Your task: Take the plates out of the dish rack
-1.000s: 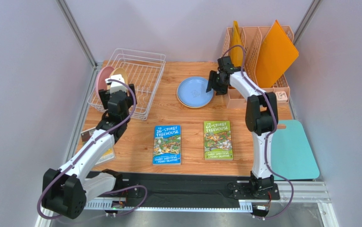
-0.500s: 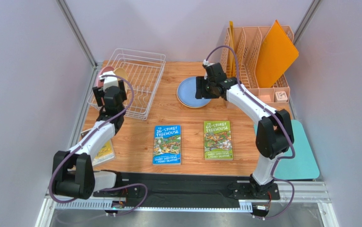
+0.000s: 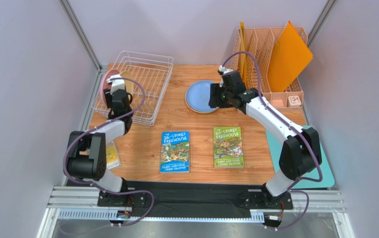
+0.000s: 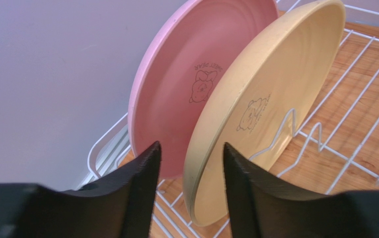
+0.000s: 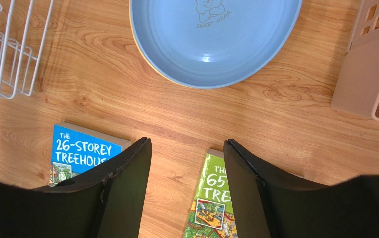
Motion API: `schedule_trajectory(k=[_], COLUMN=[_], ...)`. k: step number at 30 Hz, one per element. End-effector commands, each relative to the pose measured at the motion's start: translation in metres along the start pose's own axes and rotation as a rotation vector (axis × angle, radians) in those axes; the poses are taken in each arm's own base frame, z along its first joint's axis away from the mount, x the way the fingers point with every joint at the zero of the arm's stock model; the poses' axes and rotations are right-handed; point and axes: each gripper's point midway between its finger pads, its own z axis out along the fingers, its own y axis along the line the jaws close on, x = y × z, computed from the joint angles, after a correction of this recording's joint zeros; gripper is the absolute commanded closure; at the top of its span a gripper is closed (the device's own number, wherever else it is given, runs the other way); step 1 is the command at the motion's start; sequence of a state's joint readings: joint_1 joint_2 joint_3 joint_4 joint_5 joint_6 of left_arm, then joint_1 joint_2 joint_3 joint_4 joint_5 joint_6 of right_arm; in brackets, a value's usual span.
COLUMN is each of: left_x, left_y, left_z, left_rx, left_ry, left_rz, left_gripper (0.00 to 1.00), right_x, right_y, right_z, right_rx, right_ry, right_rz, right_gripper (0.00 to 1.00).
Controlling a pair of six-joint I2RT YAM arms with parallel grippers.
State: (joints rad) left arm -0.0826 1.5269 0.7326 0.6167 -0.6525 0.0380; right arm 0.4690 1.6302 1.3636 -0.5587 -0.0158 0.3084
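Note:
The white wire dish rack [image 3: 146, 53] stands at the back left. A pink plate [image 4: 186, 74] and a cream-yellow plate [image 4: 275, 89] stand upright in it, side by side. My left gripper [image 4: 190, 148] is open and straddles the lower rim of the yellow plate, with one finger between the two plates. A gap shows beside the rim. From above, the left gripper [image 3: 117, 85] sits at the rack's left end. A light blue plate [image 3: 203, 96] lies flat on the table, with a thin tan edge under it. My right gripper [image 5: 186, 144] hovers open and empty at the blue plate's [image 5: 213, 39] near side.
A peach slotted organizer [image 3: 256, 54] with orange folders [image 3: 288, 54] stands at the back right. A blue book [image 3: 175, 151] and a green book [image 3: 228, 146] lie mid-table. A teal mat [image 3: 305, 158] is at the right edge. Grey walls close both sides.
The left arm reached farther into the rack's left end and its jaws narrowed around the yellow plate's rim. The right arm rose and turned beside the blue plate.

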Motion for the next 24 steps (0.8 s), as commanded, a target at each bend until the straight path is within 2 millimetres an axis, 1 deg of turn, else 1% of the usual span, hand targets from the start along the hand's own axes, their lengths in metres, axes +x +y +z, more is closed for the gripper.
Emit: schedule_trajectory(k=[1, 3, 4, 6, 7, 8, 10, 13, 20, 24], left_x=[-0.032, -0.033, -0.033, -0.035, -0.036, -0.038, -0.041, -0.049, -0.074, -0.078], left_y=[0.003, 0.001, 0.0, 0.0, 0.0, 0.002, 0.001, 0.002, 0.01, 0.018], left_z=[0.011, 0.011, 0.011, 0.01, 0.01, 0.008, 0.005, -0.002, -0.015, -0.017], left_rx=[-0.023, -0.016, -0.01, -0.006, -0.002, 0.0, 0.014, 0.041, 0.055, 0.014], left_ry=[-0.101, -0.107, -0.107, -0.112, -0.114, -0.117, -0.127, -0.15, -0.211, -0.216], left_rz=[-0.058, -0.066, -0.064, -0.064, -0.063, -0.067, -0.07, -0.081, -0.066, -0.041], left_gripper=[0.58, 0.69, 0.77, 0.84, 0.9, 0.94, 0.99, 1.0, 1.0, 1.0], right_x=[-0.013, -0.011, -0.007, -0.002, 0.0, 0.001, 0.004, 0.007, 0.011, 0.013], right_y=[0.005, 0.004, 0.003, 0.001, 0.002, 0.002, 0.002, 0.001, -0.003, -0.004], right_z=[-0.005, -0.001, 0.003, 0.01, 0.012, 0.013, 0.017, 0.02, 0.019, 0.019], right_rx=[-0.013, -0.009, -0.004, 0.001, -0.003, -0.003, -0.004, 0.0, 0.016, 0.019], right_ry=[-0.064, -0.054, -0.039, -0.02, -0.014, -0.009, 0.001, 0.012, 0.017, 0.024], right_rz=[-0.011, -0.011, -0.01, -0.004, -0.002, 0.001, 0.008, 0.009, 0.006, 0.003], right_gripper=[0.39, 0.39, 0.39, 0.39, 0.39, 0.4, 0.4, 0.4, 0.39, 0.39])
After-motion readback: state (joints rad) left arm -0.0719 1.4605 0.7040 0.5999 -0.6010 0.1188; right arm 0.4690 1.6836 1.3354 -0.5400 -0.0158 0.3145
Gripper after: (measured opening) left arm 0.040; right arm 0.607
